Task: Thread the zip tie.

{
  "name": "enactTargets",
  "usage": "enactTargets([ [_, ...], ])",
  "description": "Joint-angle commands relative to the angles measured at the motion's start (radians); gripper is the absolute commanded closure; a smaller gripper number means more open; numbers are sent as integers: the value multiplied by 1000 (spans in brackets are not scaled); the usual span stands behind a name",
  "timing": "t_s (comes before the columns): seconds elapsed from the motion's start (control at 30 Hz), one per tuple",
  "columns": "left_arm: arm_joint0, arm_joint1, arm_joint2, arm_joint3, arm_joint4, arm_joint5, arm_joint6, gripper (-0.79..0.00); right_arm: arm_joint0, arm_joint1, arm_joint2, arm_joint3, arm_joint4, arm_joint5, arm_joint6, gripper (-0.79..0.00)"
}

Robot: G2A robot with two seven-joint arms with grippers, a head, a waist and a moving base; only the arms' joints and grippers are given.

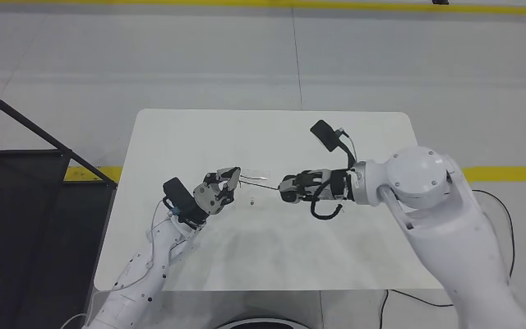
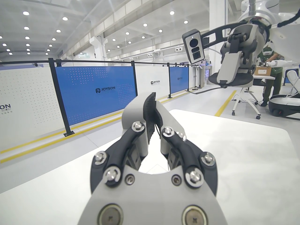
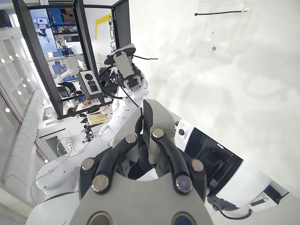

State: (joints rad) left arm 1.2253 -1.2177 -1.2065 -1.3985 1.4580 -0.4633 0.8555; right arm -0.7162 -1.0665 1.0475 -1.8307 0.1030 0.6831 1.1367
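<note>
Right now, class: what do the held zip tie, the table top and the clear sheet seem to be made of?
Zip tie: thin, matte black, curving without kinking, likely nylon plastic. Table top: smooth white with soft reflections, perhaps laminate. Clear sheet: see-through, bright edges, probably acrylic or similar plastic.

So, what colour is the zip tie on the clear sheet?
The zip tie is black, clearest in right wrist view.

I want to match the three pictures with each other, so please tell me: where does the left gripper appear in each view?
Top view: the left gripper is over the white table's middle, shut on the zip tie.
Left wrist view: it is the near gripper in the foreground.
Right wrist view: it is the farther gripper, beyond the right gripper.
Shared landmark: the white table.
</note>
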Motion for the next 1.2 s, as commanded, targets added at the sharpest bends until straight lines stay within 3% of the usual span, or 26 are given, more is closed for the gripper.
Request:
enactTargets([
  [0.0,0,0,0,0,0,0,0,0,15,-2,-15,11,5,12,-12,0],
  [1.17,0,0,0,0,0,0,0,0,91,2,-79,57,78,63,-77,0],
])
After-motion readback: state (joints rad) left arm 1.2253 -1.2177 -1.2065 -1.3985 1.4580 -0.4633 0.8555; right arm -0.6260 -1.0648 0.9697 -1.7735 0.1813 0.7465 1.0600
